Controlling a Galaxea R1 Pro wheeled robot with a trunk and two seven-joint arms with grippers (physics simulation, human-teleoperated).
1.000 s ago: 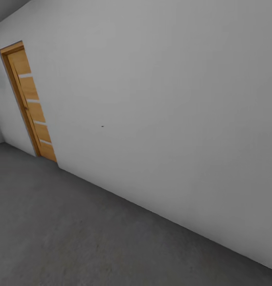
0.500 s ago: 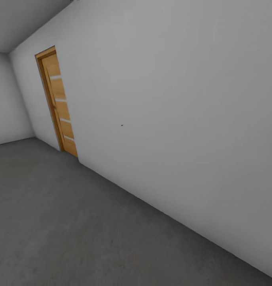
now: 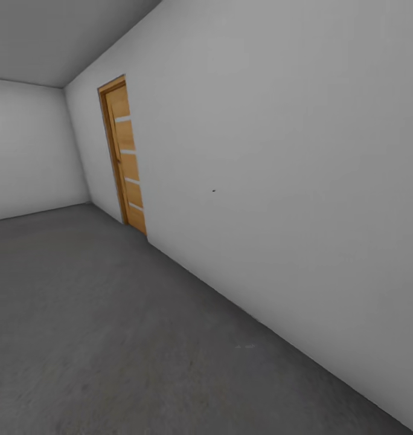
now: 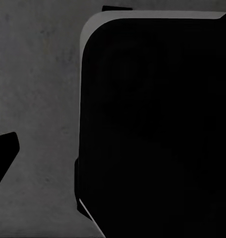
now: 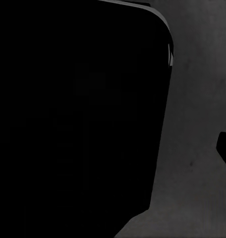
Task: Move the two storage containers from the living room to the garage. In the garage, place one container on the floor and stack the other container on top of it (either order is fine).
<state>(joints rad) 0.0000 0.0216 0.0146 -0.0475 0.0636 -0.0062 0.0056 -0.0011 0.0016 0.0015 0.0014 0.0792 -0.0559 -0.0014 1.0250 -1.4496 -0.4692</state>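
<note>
Garage floor (image 3: 110, 338) stretches ahead of you, dark grey concrete meeting a plain grey wall (image 3: 303, 181) with a wooden door (image 3: 127, 163). Both wrist views are mostly black; you cannot tell how the jaws stand.

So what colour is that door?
The door is orange-brown wood with pale horizontal stripes, seen best in the head view.
</note>
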